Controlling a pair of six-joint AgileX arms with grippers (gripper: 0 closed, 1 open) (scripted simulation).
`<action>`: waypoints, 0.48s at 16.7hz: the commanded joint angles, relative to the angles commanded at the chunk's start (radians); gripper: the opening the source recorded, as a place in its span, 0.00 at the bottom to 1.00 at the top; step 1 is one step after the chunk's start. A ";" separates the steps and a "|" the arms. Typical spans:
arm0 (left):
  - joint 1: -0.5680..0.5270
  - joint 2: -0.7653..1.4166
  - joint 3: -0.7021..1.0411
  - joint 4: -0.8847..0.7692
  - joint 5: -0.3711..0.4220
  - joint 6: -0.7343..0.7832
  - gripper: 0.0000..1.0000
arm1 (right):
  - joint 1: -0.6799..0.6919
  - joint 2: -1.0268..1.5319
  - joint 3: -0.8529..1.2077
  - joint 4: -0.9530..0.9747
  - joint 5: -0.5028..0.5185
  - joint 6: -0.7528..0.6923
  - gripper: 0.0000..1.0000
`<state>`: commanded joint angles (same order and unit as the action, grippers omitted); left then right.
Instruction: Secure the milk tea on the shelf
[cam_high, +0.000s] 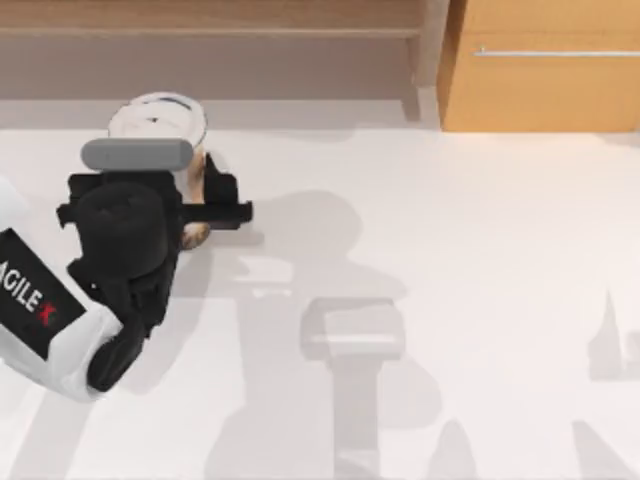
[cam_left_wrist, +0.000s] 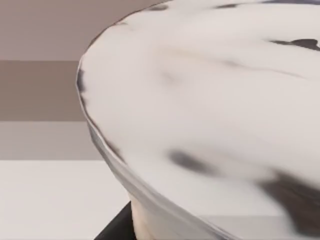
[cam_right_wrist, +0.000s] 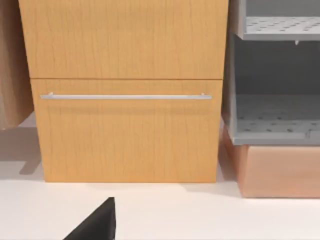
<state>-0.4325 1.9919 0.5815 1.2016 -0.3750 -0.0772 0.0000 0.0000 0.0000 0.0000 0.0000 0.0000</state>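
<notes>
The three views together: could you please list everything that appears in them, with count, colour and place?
milk tea: one, white lid over tan tea, at the table's far left, just before the shelf; its lid looms close in the left wrist view.
shelf: one, light-brown boards with an upright post, along the back left.
cabinet: one, orange-tan with a silver bar handle, back right.
grey rack: one, perforated grey trays on a tan base, beside the cabinet.
table: one, white.
left pincer: one, black, on a white arm, at the cup's side.
right pincer: one, black tip, facing the cabinet.
</notes>
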 joint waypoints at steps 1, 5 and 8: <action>0.000 -0.003 0.000 -0.003 0.000 0.000 0.00 | 0.000 0.000 0.000 0.000 0.000 0.000 1.00; 0.000 -0.045 0.002 -0.047 -0.001 0.000 0.00 | 0.000 0.000 0.000 0.000 0.000 0.000 1.00; 0.000 -0.047 0.003 -0.050 -0.001 0.000 0.00 | 0.000 0.000 0.000 0.000 0.000 0.000 1.00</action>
<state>-0.4323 1.9448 0.5841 1.1519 -0.3756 -0.0770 0.0000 0.0000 0.0000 0.0000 0.0000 0.0000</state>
